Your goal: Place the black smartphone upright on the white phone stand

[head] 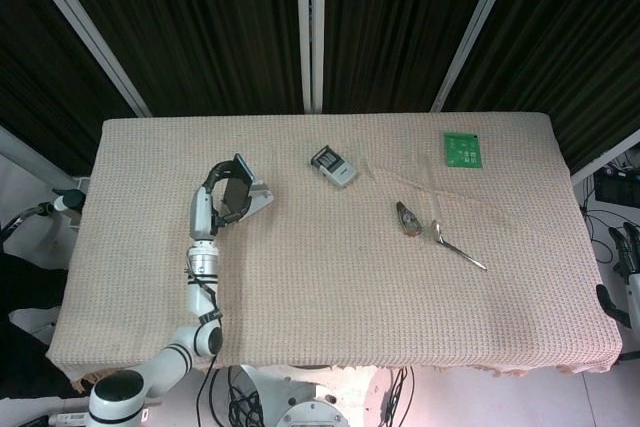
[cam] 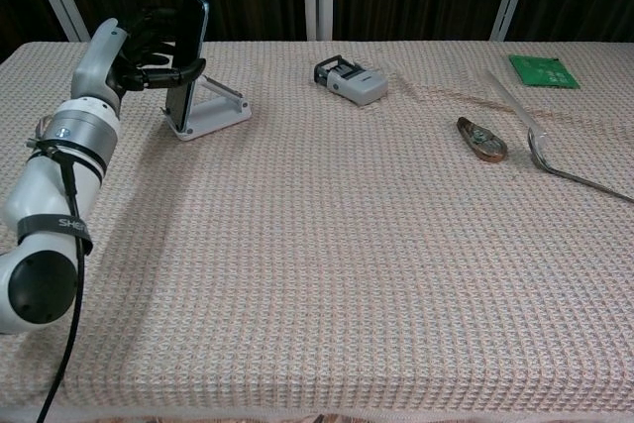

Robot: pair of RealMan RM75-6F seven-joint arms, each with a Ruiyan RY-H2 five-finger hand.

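My left hand (cam: 147, 47) grips the black smartphone (cam: 190, 37) by its upper part and holds it upright, edge-on to the chest view. The phone's lower end reaches down to the base of the white phone stand (cam: 216, 114) at the far left of the table. Whether it rests on the stand I cannot tell. In the head view the left hand (head: 214, 193) wraps the smartphone (head: 238, 190) just left of the stand (head: 262, 197). My right hand (head: 624, 252) hangs off the table's right edge with fingers apart and nothing in them.
A small grey device (cam: 352, 80) lies behind the table's middle. To the right are a brown oval object (cam: 481, 139), a metal spoon (cam: 555, 160) and a clear strip. A green circuit board (cam: 543, 70) lies at the far right corner. A woven cloth (cam: 327, 264) covers the table.
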